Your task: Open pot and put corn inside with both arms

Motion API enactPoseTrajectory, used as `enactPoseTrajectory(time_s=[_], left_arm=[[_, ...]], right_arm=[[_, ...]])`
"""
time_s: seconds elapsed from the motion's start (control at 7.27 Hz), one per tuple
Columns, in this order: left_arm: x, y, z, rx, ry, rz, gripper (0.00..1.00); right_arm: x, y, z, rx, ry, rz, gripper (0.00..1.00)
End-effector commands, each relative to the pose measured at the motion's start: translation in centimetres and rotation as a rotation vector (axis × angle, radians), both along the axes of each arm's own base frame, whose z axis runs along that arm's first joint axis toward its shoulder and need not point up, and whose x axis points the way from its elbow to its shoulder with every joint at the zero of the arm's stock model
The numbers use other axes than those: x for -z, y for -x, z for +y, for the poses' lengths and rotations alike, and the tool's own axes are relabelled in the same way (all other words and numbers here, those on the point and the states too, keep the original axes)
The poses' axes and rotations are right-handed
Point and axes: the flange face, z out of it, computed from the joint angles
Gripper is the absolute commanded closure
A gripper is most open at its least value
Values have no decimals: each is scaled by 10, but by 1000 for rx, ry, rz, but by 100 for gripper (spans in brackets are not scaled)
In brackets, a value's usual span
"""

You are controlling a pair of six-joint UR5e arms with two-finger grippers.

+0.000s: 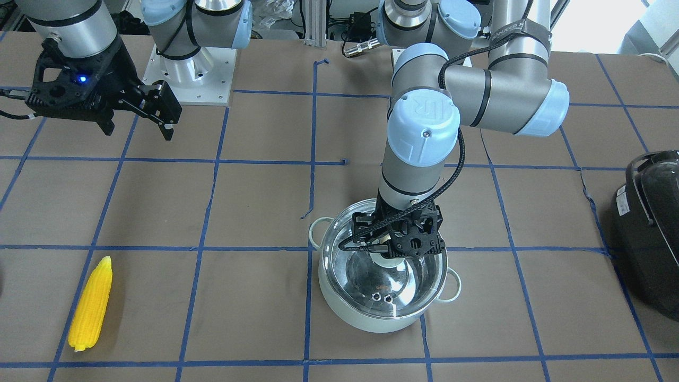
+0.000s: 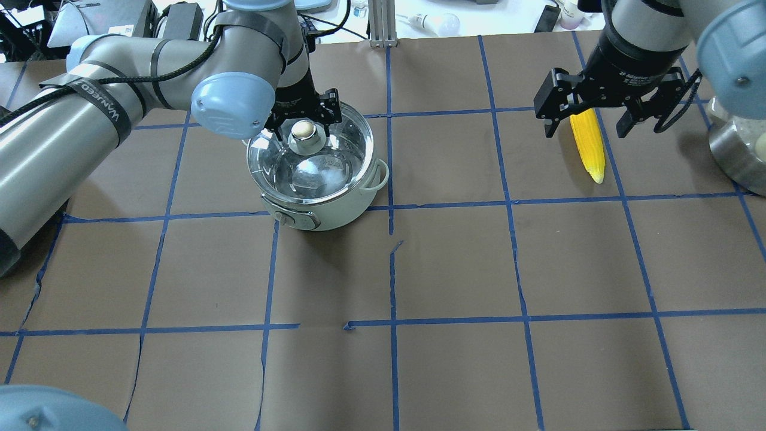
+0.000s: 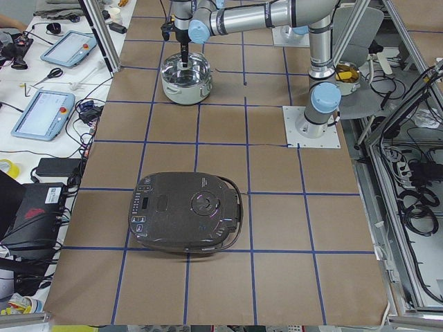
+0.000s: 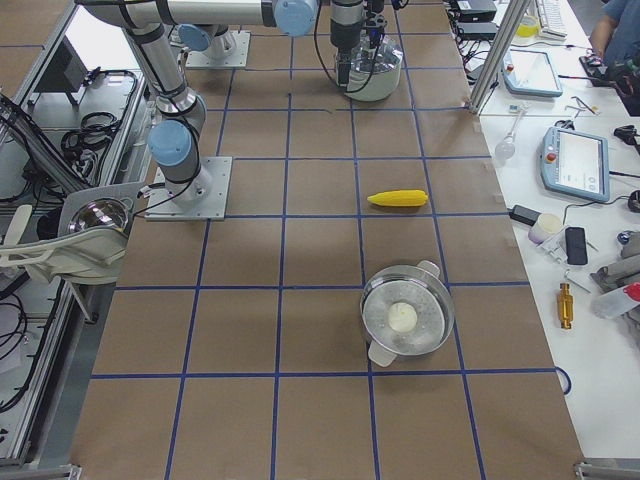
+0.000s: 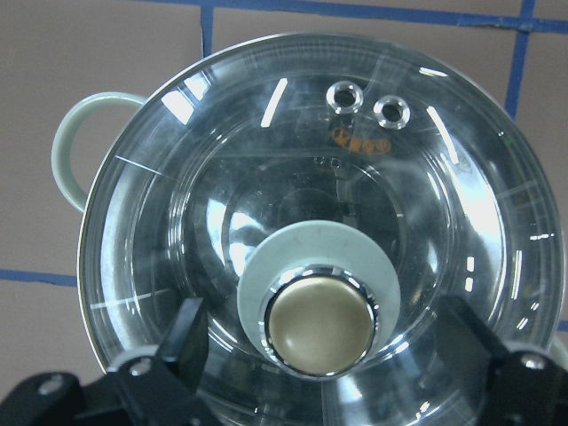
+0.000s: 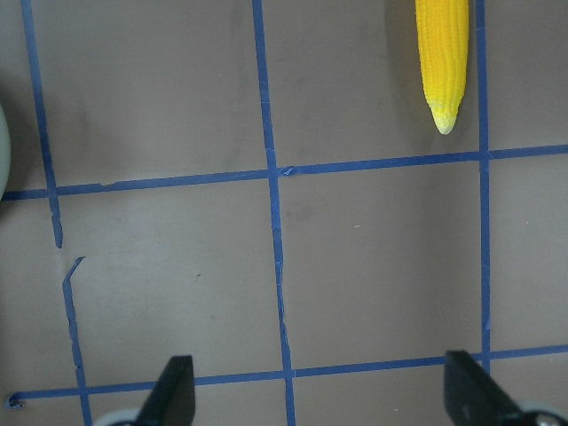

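Left wrist-mounted view gives the clearest look at the left end effector (image 5: pixel 324 355): its two fingers (image 5: pixel 182 342) stand wide apart on either side of the brass knob (image 5: pixel 319 324) and touch neither the knob nor the glass lid (image 5: pixel 266 133). The lid sits closed on the pot (image 5: pixel 67 142). The overhead view shows the same straddle from farther off, while the front-facing view hides the fingertips and the knob behind the wrist and cable. The right end effector (image 2: pixel 586 129) is also spread open and holds nothing. From overhead the corn (image 2: pixel 587 143) seems to lie between its fingers. The right wrist view shows instead that the cob lies flat on the surface (image 6: pixel 373 266), up ahead of the fingers and apart from them, with its butt end cut off by the frame edge. The corn is well apart from the pot, on the robot's right. The exterior left view shows a black appliance (image 3: pixel 187 221) in full, which the front-facing view clips at its edge. The exterior right view shows a steel pan (image 4: pixel 405 320) near the camera; what is in it is too small to tell.
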Motion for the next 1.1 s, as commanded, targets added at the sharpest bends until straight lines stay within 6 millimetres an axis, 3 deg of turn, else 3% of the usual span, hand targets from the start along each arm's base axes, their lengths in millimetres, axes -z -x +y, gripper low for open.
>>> enactPoseTrajectory(time_s=[0.0,0.14,0.41,0.55,0.96], left_arm=[[4,1,-3,1,21,4,21],[4,1,-3,-7,21,5,38],[6,1,-3,-11,17,4,62],[1,1,-4,-2,25,5,84],[-82,-10,8,47,112,18,87]], right_arm=[[8,1,-6,6,-17,6,0],[8,5,-7,0,-14,36,0],[11,6,-8,4,-24,39,0],[9,11,-12,6,-2,45,0],[42,78,-45,-8,-48,23,0]])
